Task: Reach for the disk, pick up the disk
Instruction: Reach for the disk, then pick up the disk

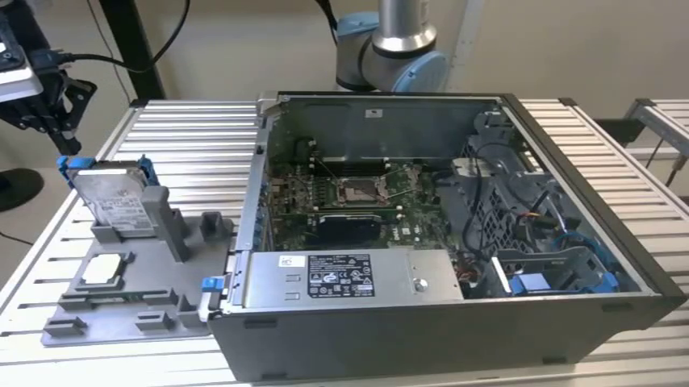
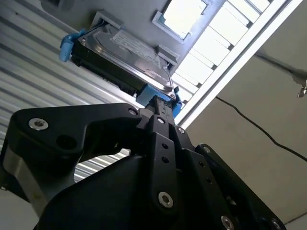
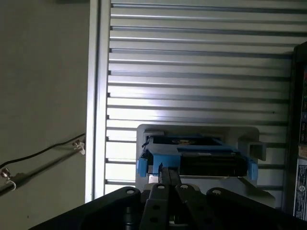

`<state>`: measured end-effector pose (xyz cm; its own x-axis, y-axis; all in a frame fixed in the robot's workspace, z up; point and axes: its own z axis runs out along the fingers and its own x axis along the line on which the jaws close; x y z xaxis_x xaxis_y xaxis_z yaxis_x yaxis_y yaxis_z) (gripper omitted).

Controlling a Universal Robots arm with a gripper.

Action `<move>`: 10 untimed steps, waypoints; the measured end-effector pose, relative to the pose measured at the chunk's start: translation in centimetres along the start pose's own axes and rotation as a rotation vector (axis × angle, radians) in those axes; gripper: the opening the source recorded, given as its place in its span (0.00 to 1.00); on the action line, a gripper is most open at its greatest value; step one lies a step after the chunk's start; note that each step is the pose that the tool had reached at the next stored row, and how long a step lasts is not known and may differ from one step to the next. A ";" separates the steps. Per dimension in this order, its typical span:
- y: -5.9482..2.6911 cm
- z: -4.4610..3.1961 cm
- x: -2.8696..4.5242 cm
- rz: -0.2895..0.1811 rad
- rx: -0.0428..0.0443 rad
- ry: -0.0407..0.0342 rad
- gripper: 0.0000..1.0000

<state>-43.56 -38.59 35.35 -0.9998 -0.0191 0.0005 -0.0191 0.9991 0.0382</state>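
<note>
The disk [image 1: 113,197] stands on edge in a grey holder [image 1: 173,242] at the exterior view's left. It is silver-grey with a white label and a blue bracket at its ends. My black gripper [image 1: 69,143] hangs just above the disk's upper blue corner. In both wrist views the two fingers lie close together, shut, with nothing between them. Their tips [image 2: 160,103] [image 3: 166,170] point at the bracket's edge on the disk [image 2: 124,52] [image 3: 201,158], very close to it; whether they touch I cannot tell.
A small square silver chip [image 1: 102,268] lies on the same grey holder, nearer the front. An open computer case [image 1: 431,242] takes up the table's middle and right. The arm's base [image 1: 388,48] stands behind the case. The slatted table's edge [image 3: 98,96] runs close by the holder.
</note>
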 end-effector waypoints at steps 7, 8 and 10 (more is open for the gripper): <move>0.00 0.00 -0.08 0.000 0.0001 0.0000 0.00; 0.00 0.00 -0.08 0.000 0.0000 0.0000 0.00; 0.00 0.00 -0.08 0.000 0.0000 0.0000 0.00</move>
<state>-43.48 -38.59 35.35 -0.9998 -0.0194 0.0005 -0.0194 0.9991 0.0382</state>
